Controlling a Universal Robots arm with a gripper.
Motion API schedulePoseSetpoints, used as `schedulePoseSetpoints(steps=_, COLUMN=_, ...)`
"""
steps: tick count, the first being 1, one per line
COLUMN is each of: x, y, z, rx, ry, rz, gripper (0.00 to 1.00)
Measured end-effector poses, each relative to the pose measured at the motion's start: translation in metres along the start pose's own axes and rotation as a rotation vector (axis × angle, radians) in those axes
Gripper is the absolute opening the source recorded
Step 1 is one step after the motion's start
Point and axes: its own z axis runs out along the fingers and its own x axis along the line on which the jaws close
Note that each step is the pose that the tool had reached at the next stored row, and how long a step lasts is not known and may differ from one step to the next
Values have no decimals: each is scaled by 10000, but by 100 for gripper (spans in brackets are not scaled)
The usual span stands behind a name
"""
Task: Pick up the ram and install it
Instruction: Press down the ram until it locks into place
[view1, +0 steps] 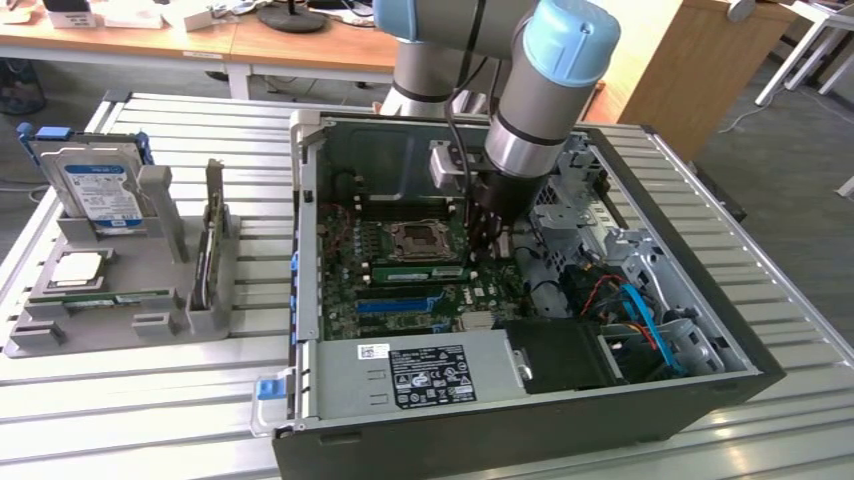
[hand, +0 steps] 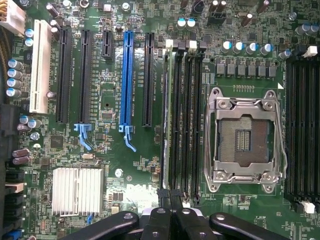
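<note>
The open computer case (view1: 534, 400) holds the motherboard (hand: 115, 150); the ram (view1: 416, 271) sits edge-on in a memory slot beside the empty processor socket (hand: 245, 140). The gripper (hand: 170, 197) hangs clenched just over that slot, grasping nothing. A grey holder (view1: 134, 320) near the table's edge carries a hard drive (view1: 100, 190).

Exterior view: you look down at an angle from above the surface (view1: 120, 400), mid-range, into the open PC case (view1: 534, 420). Wrist view: you look straight down, close, onto the motherboard (hand: 125, 170). Both share the CPU socket (view1: 415, 241) (hand: 246, 140) and nearby slots.
</note>
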Motion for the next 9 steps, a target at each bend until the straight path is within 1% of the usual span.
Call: schedulePoseSetpoints(steps=9, x=0, y=-1, z=16, rx=7, ry=-1, rz=-1, gripper=11)
